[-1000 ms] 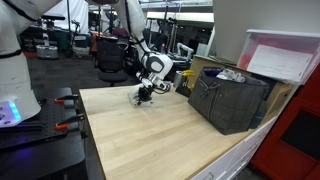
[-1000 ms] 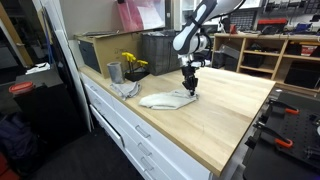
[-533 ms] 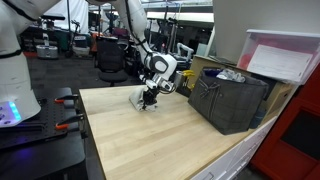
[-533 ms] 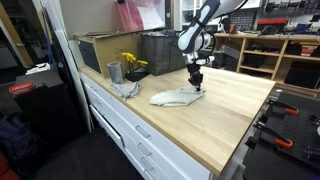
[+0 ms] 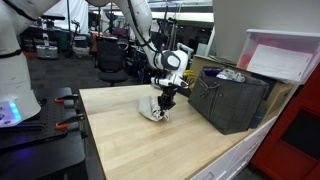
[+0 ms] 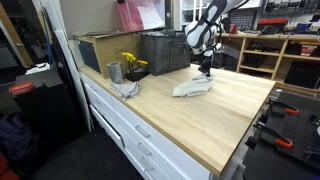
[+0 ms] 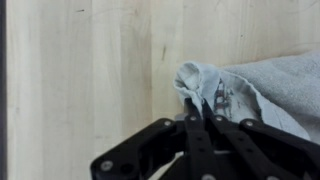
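My gripper (image 7: 198, 102) is shut on a fold of a light grey cloth (image 7: 262, 82). In the wrist view the black fingers (image 7: 190, 128) come up from the bottom edge and pinch the cloth's bunched corner over the wooden tabletop. In both exterior views the gripper (image 5: 167, 97) (image 6: 206, 70) points down with the cloth (image 5: 154, 110) (image 6: 191, 88) trailing on the wood beneath it. The part of the cloth between the pads is hidden.
A dark mesh bin (image 5: 228, 98) (image 6: 165, 51) with items inside stands on the wooden tabletop (image 5: 150, 145) close to the gripper. A metal cup (image 6: 114, 71), yellow flowers (image 6: 131, 62) and another grey rag (image 6: 126, 89) sit at one end. A white-lidded box (image 5: 282, 58) is beside the bin.
The gripper has dragged the cloth across the table toward the mesh bin. Its jaws have closed on the cloth.
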`<state>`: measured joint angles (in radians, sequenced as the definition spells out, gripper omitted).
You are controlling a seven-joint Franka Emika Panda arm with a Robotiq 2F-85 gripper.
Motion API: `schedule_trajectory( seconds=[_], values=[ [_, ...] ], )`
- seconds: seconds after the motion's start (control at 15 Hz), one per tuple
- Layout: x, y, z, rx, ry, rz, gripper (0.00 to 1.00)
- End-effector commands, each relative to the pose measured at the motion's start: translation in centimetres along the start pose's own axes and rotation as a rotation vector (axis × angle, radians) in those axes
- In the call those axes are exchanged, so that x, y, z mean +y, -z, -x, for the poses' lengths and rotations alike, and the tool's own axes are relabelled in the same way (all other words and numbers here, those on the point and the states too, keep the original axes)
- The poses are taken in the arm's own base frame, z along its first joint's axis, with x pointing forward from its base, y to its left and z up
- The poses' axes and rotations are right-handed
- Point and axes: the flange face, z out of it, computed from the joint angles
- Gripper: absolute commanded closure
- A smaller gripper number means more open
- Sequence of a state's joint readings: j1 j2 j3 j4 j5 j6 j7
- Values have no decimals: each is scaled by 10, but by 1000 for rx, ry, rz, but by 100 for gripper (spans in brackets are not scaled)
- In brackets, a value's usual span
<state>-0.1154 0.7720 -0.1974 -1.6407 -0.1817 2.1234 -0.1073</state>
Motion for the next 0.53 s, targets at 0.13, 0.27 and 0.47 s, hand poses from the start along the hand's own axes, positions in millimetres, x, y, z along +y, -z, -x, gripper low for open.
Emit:
schedule_trajectory(
  seconds=[0.13, 0.27, 0.47],
  values=[
    [17, 30, -8, 48, -77, 52, 52],
    [11, 39, -5, 68, -91, 36, 38],
    [-12, 49, -6, 89, -71, -39, 15]
  ],
)
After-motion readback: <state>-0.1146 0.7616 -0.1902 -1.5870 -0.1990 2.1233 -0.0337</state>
